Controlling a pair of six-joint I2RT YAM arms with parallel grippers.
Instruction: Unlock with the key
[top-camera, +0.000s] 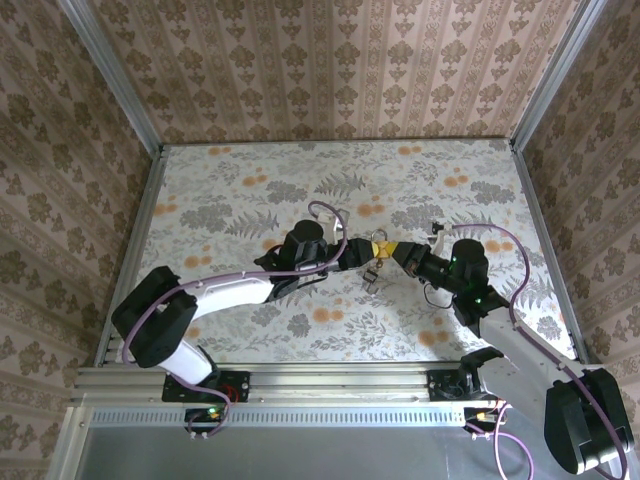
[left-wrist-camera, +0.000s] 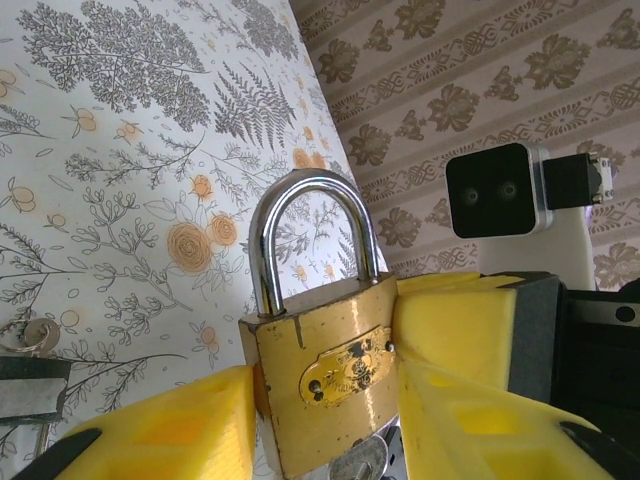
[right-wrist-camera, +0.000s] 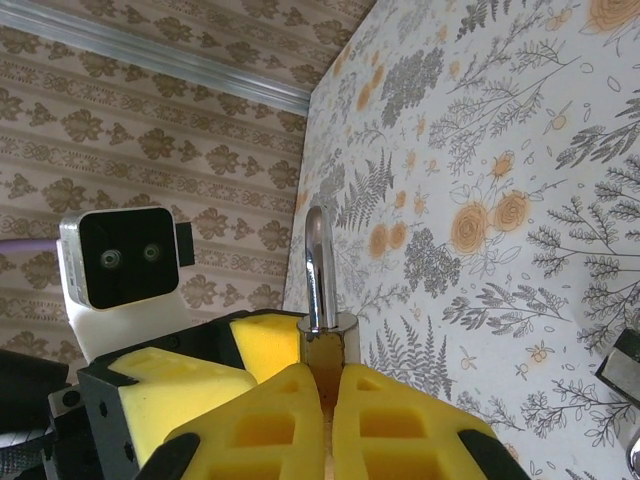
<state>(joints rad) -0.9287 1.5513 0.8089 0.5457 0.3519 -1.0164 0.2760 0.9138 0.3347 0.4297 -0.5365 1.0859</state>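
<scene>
small silver key (left-wrist-camera: 362, 462) below padlock; padlock (left-wrist-camera: 320, 370) pinched by right gripper (right-wrist-camera: 322, 378); left gripper (left-wrist-camera: 325, 415) part-open.

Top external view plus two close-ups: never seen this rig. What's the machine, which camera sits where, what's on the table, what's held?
The machine is two robot arms bolted at the near edge of a floral table, each ending in two yellow fingers. The top external picture looks down from above and behind them. The left arm and right arm meet mid-table. The other two pictures come from a camera on each wrist, so each shows its own fingers at the bottom. The right fingers are shut on a brass padlock, whose shackle looks closed. The left fingers stand on either side of its body, but I cannot tell whether they press it. A silver key shows at its underside.
</scene>
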